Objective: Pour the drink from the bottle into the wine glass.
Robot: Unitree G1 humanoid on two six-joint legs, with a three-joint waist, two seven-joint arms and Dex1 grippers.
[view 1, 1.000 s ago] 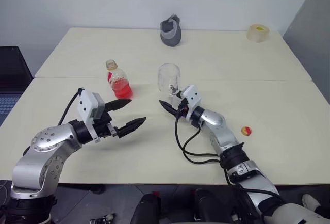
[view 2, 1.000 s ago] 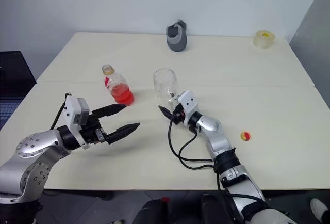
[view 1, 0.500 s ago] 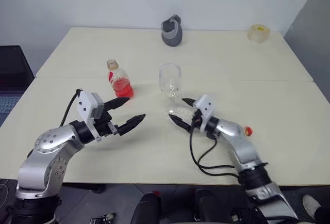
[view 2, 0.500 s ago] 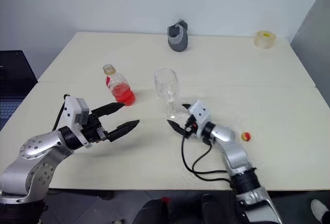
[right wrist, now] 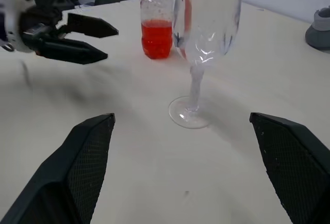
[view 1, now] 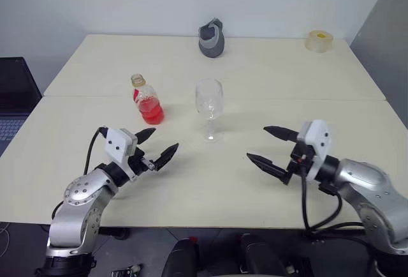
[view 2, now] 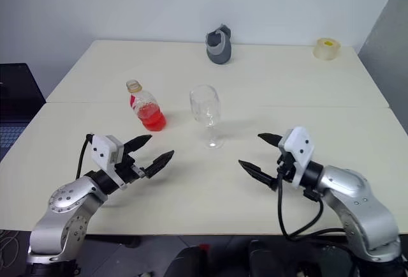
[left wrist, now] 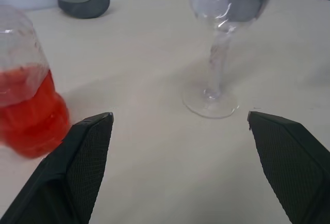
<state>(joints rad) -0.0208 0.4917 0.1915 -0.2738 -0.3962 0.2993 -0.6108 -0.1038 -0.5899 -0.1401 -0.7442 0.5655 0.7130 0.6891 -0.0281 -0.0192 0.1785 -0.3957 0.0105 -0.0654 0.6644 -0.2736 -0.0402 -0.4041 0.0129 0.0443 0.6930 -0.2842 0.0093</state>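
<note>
Left eye view: wine glass (view 1: 209,103) upright and empty mid-table (view 1: 268,79), bottle (view 1: 146,100) with red drink (view 1: 150,108) just to its left, the two apart. Left gripper (view 1: 155,147) spread wide and empty, short of the bottle, pointing between bottle and glass. Right gripper (view 1: 270,146) likewise spread and empty, well clear of the glass on its right.
</note>
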